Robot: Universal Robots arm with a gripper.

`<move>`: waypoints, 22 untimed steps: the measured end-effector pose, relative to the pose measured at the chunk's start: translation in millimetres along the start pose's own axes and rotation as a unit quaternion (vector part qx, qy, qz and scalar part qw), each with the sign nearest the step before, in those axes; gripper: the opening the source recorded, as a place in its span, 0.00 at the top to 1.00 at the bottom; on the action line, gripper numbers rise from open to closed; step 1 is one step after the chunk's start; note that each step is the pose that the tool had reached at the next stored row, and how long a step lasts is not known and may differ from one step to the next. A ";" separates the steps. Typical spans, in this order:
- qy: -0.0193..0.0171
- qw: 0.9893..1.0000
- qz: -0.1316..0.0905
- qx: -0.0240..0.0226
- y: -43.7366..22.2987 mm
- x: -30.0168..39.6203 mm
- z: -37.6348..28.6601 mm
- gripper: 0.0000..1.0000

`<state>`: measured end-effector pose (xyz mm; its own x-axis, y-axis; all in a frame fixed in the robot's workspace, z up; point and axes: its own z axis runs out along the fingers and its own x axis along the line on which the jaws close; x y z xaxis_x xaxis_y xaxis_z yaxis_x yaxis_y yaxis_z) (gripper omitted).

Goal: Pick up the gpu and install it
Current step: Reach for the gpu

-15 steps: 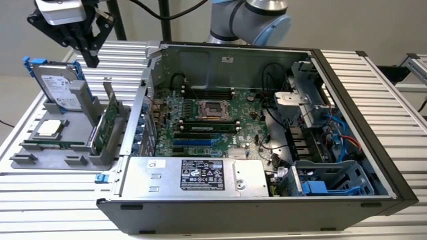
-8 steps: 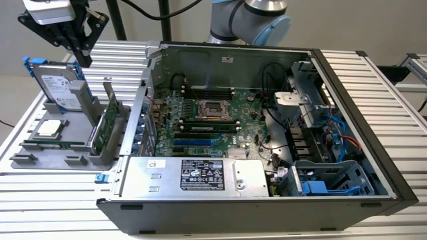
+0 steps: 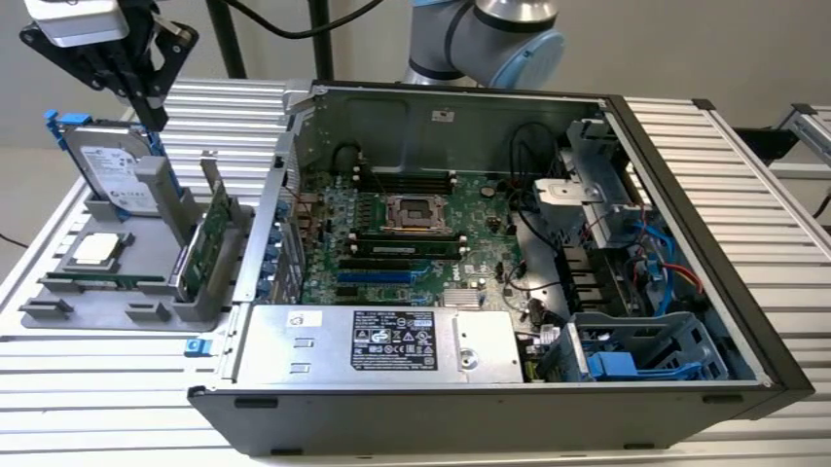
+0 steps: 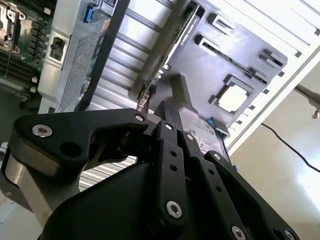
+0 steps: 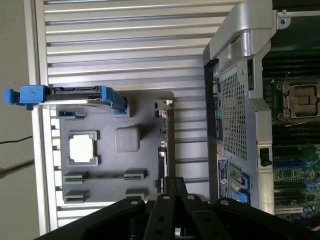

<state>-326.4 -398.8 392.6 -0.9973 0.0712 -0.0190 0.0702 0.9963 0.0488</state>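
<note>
One gpu stands upright in the grey tray

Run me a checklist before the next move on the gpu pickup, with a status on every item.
1. gpu standing upright in the grey holder: ok.
2. Pincer empty: ok.
3. Pincer open for a grasp: not ok, it looks shut.
4. Pincer lined up over the gpu's top edge: cannot tell; it hangs high above the holder.
5. Computer case open, motherboard exposed: ok.
6. Expansion slot free of obstruction: cannot tell.
</note>
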 end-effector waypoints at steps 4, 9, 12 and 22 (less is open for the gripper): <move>0.000 1.000 0.000 0.000 -0.3 4.3 -0.1 1.00; 0.000 1.000 0.000 0.000 -0.6 9.1 -0.2 1.00; 0.000 1.000 0.000 0.000 -0.8 10.5 -0.2 1.00; 0.000 1.000 0.000 0.000 -0.8 11.1 -0.2 1.00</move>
<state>-337.5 -398.8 392.6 -0.9973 0.0712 -0.0190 0.0702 0.9963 0.0488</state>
